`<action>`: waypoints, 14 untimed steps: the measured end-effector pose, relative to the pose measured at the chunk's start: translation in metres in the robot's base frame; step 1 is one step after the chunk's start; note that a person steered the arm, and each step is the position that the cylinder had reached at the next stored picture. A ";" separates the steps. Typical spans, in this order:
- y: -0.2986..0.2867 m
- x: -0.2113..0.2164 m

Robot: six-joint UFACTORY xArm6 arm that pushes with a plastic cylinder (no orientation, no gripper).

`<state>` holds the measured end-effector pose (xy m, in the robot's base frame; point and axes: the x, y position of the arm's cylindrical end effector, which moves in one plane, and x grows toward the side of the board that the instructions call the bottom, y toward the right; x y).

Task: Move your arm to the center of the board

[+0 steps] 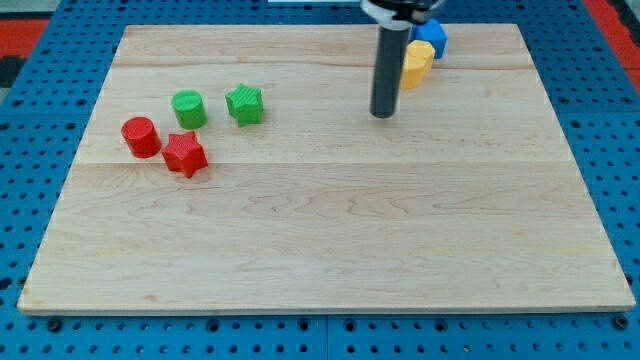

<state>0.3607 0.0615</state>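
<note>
My tip (382,114) rests on the wooden board (330,230), above and to the right of its middle. A yellow block (416,62) stands just to the upper right of the rod, partly behind it. A blue block (432,36) sits behind the yellow one near the board's top edge. On the view's left are a green cylinder (188,108), a green star (245,104), a red cylinder (141,137) and a red star (184,153). The tip touches no block.
The board lies on a blue pegboard table (30,120). A red strip (612,22) shows at the view's top right corner.
</note>
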 end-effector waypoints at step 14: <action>-0.044 0.067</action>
